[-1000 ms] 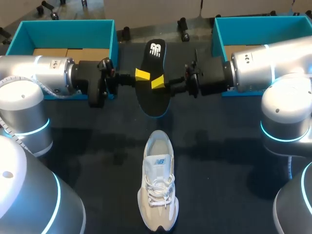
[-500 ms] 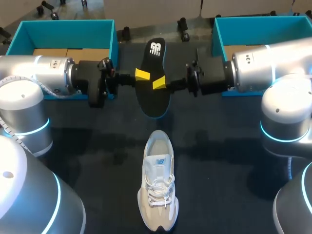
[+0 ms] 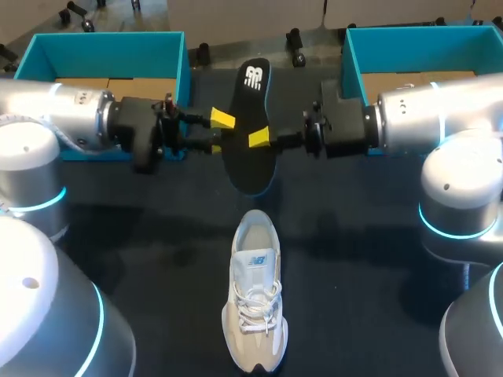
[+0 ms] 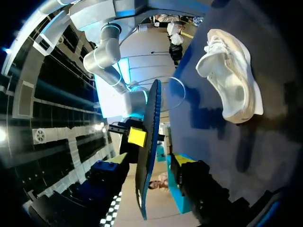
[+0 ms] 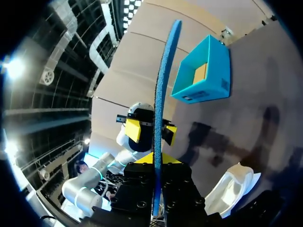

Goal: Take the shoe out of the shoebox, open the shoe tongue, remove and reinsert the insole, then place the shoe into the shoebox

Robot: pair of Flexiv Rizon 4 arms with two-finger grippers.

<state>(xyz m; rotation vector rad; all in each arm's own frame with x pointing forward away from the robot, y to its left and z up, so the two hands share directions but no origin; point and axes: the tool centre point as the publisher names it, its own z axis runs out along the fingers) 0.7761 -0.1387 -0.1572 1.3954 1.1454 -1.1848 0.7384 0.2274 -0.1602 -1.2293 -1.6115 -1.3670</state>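
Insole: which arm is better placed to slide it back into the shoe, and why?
Probably right. The right gripper is shut on the insole; the left gripper stands open around it, gripping nothing. The shoe lies midway between both arms.

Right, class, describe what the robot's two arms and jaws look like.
The left arm and right arm are thick, rounded silver tubes with glowing cyan rings at the joints. Each ends in a black wrist block carrying slim black jaws with bright yellow tips.
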